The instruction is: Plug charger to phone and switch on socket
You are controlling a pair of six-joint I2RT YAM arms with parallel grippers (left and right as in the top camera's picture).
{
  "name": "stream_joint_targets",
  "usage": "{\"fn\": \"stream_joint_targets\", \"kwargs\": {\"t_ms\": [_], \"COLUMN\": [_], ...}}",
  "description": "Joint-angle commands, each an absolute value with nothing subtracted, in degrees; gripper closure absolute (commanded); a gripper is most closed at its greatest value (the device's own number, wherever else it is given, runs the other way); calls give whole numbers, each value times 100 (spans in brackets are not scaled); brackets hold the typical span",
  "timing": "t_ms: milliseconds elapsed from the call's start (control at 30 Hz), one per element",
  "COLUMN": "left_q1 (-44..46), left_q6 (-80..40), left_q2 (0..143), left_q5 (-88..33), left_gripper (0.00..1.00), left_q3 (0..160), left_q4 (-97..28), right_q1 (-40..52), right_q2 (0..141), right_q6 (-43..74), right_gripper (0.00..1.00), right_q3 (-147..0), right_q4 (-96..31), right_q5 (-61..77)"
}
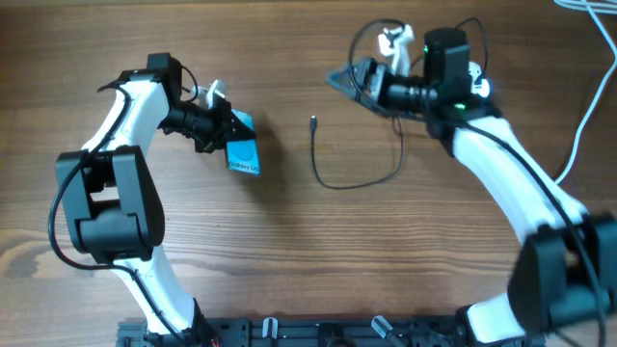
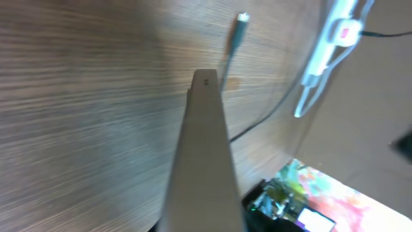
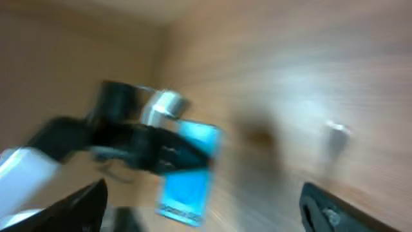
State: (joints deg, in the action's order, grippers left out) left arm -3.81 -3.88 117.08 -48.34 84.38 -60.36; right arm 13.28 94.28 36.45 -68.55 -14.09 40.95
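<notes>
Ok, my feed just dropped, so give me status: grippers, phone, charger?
Left gripper shut on phone. Right gripper open, empty. Charger plug loose on table, not in phone. Nothing lying between plug and phone.

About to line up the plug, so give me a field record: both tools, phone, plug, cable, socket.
left tool: shut on phone
right tool: open, holding nothing
plug: loose on table, between the arms, not in phone
cable: curves across table toward right arm
socket: far side; switch state cannot be told
</notes>
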Motion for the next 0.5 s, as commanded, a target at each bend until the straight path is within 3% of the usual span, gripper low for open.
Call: {"fn": "stream_joint_targets", "kwargs": {"t_ms": [0,133,333,467], "left_q1": [-388,-388,-478,-609], "left_q6": [-290,113,115,132], "left_q2": [11614,11614,11614,11614], "left_q5": [-6696,-7968,-8890,-8936], "left_gripper": [96,96,96,96], "left_q3": [8438,8438,8438,8438], "left_q4": [-5900,-5909,-5966,-6053], "right_q1": [1400,1507,1559,1684], "right_q2": [9076,9102,9249,9395], "right_q6": [2388,2176,2189,2683], "right_gripper": [1,1,0,51], "right_q3": [-6792,-6792,-6790,-6775], "right_q4": [-2206,-2967,-3247,-3328], "right_q5": [2187,1855,1959,1946]}}
